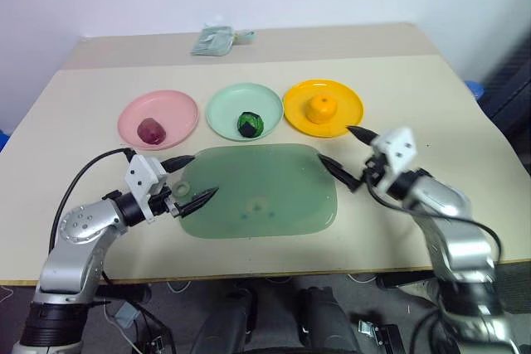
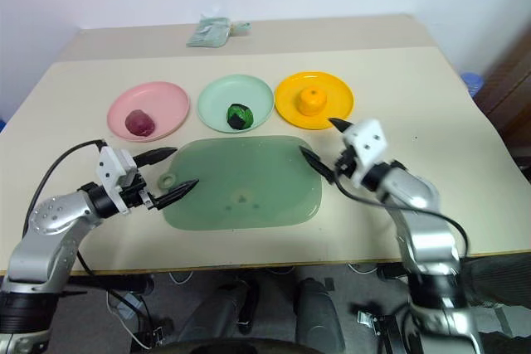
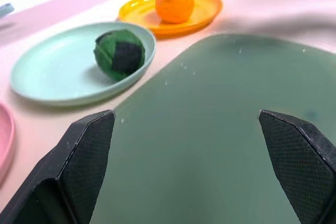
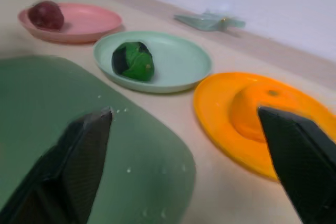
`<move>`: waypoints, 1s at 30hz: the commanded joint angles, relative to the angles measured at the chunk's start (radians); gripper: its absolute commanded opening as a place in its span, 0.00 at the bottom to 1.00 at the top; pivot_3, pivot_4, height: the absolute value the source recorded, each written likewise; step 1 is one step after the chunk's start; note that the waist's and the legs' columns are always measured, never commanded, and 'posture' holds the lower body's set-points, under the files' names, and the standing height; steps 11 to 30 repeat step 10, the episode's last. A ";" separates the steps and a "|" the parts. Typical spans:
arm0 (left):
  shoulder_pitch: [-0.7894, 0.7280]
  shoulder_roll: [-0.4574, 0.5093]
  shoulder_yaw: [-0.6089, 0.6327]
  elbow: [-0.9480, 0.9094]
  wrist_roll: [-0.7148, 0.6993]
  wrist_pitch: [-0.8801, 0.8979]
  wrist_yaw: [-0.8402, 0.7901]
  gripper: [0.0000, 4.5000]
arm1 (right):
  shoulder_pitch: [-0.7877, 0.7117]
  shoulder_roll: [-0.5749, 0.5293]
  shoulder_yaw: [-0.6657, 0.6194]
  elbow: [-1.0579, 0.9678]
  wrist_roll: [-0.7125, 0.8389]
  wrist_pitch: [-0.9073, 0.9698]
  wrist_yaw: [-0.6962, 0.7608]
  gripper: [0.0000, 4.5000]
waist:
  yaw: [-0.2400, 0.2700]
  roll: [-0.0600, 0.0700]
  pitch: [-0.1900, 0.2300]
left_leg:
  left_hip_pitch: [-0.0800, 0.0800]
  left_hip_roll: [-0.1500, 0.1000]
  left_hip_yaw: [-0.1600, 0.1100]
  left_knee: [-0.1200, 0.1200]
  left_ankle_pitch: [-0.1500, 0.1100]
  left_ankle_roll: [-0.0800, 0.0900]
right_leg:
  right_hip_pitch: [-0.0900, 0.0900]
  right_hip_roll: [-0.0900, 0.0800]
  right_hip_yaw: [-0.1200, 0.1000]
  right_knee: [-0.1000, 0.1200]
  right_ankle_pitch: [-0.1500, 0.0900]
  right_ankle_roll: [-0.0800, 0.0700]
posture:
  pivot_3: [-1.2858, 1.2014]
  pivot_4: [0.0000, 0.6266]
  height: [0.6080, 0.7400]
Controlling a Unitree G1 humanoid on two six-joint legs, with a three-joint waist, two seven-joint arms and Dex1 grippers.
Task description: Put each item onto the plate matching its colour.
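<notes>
Nearest the camera, in the lower middle of the head views, lies the translucent green tray [image 1: 257,191], bare, with a gripper at each end. At lower left the left gripper [image 1: 191,178] hangs over the tray's left edge, its two black fingers spread wide and holding nothing. At right of centre the right gripper [image 1: 348,155] is likewise released, fingers apart and empty, just off the tray's right corner and close to the yellow-orange plate [image 1: 347,107].

Above the tray, across the middle of the frame, the three plates sit in a row. The dark purple-red fruit [image 1: 150,130] rests on the pink plate [image 1: 178,109], the dark green fruit with black patches [image 1: 250,123] on the mint green plate [image 1: 224,109], the orange fruit [image 1: 322,108] on the yellow-orange plate. A pale green packet [image 1: 213,41] lies near the far table edge, upper middle.

By the look of it every item already matches its plate. The risk now is mainly from the arms: the right gripper's upper finger points near the yellow-orange plate's rim, and a careless swing could nudge the plate or roll the round orange fruit off it
</notes>
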 commanded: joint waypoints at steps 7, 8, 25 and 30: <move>-0.009 0.041 0.031 -0.021 -0.067 0.071 -0.056 1.00 | 0.232 -0.003 -0.166 -0.231 0.070 0.056 -0.087 0.99 | 0.008 -0.001 0.000 | 0.000 0.000 0.001 0.001 0.000 0.000 | 0.001 0.000 0.000 -0.001 -0.002 -0.002 | 0.52 0.24 1.00; -0.010 0.046 0.029 -0.023 -0.070 0.080 -0.061 1.00 | 0.243 -0.003 -0.169 -0.236 0.072 0.053 -0.090 0.99 | 0.008 -0.001 0.000 | 0.000 0.000 0.001 0.001 0.000 0.000 | 0.001 0.000 0.000 -0.002 -0.002 -0.002 | 0.52 0.24 1.00; -0.006 0.053 0.028 -0.030 -0.072 0.089 -0.069 1.00 | 0.257 -0.002 -0.175 -0.242 0.079 0.051 -0.096 0.99 | 0.008 -0.001 0.000 | 0.000 0.000 0.001 0.001 0.000 0.000 | 0.001 0.000 0.000 -0.002 -0.002 -0.002 | 0.52 0.24 1.00; -0.006 0.053 0.028 -0.030 -0.072 0.089 -0.069 1.00 | 0.257 -0.002 -0.175 -0.242 0.079 0.051 -0.096 0.99 | 0.008 -0.001 0.000 | 0.000 0.000 0.001 0.001 0.000 0.000 | 0.001 0.000 0.000 -0.002 -0.002 -0.002 | 0.52 0.24 1.00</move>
